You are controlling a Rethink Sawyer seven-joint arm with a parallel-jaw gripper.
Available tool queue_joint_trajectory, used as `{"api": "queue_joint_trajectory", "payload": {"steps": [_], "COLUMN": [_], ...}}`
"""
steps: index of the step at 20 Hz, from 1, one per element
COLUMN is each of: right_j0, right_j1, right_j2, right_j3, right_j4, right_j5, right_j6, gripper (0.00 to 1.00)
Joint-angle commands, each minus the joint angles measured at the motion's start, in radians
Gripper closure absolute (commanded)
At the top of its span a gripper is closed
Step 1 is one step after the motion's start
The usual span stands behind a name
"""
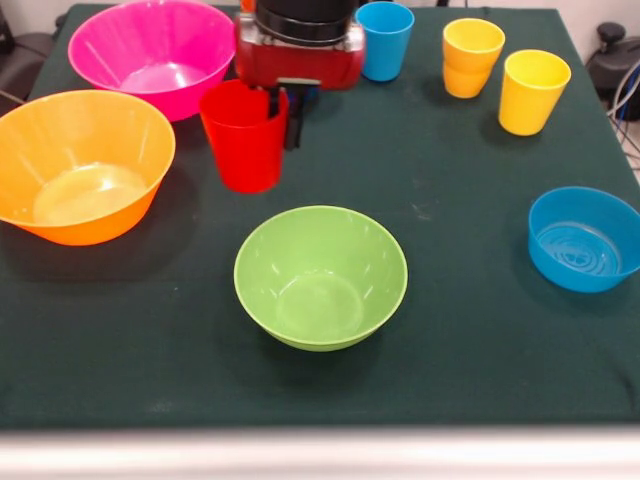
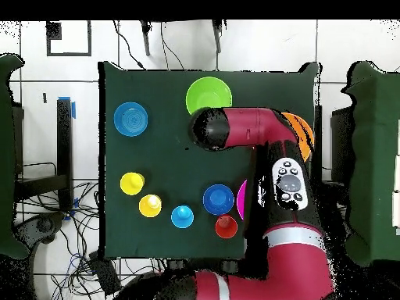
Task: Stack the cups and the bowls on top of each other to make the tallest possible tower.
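Reading the front view, I have the gripper (image 1: pixel 280 108) low over the upper middle of the desk (image 1: pixel 450 330), its jaws straddling the right rim of the red cup (image 1: pixel 244 136) with one dark finger down outside the rim; I judge them closed on that rim, though whether the cup is lifted or standing on the cloth I cannot tell. Nothing is stacked yet, as far as I can see, so the tower is not begun. The green bowl (image 1: pixel 320 277) sits upright in the centre, just below the red cup. The yellow-orange bowl (image 1: pixel 82 165) is at the left edge, the pink bowl (image 1: pixel 152 50) in the upper left, and a light blue bowl (image 1: pixel 583 238) at the right edge. Along the top run a light blue cup (image 1: pixel 385 40), an orange cup (image 1: pixel 472 57) and a yellow cup (image 1: pixel 533 91), all upright and apart from one another. In the overhead view the arm (image 2: pixel 258 129) covers much of the right side of the frame, and a dark blue bowl (image 2: pixel 218 199) shows near the bottom beside a second red round thing (image 2: pixel 226 226) I cannot identify. I reckon every placement remains to do, starting with a wide bowl as the base.
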Motion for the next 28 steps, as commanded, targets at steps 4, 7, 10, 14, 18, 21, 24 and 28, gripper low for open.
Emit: {"api": "queue_joint_trajectory", "payload": {"steps": [4, 7, 10, 14, 18, 21, 24, 28], "right_j0": [0.079, 0.086, 0.092, 0.097, 0.082, 0.071, 0.066, 0.058], "right_j1": [0.066, 0.089, 0.111, 0.133, 0.172, 0.186, 0.194, 0.210], "right_j2": [0.021, 0.020, 0.017, 0.005, 0.010, 0.016, 0.011, 0.009], "right_j3": [-0.081, -0.118, -0.149, -0.176, -0.231, -0.246, -0.245, -0.256], "right_j4": [0.043, 0.051, 0.060, 0.068, 0.059, 0.057, 0.052, 0.048], "right_j5": [0.064, 0.069, 0.077, 0.073, 0.076, 0.077, 0.067, 0.072], "right_j6": [0.131, 0.126, 0.124, 0.119, 0.072, 0.050, 0.048, 0.034], "gripper": [1.00, 1.00, 1.00, 1.00, 1.00, 1.00, 1.00, 1.00]}}
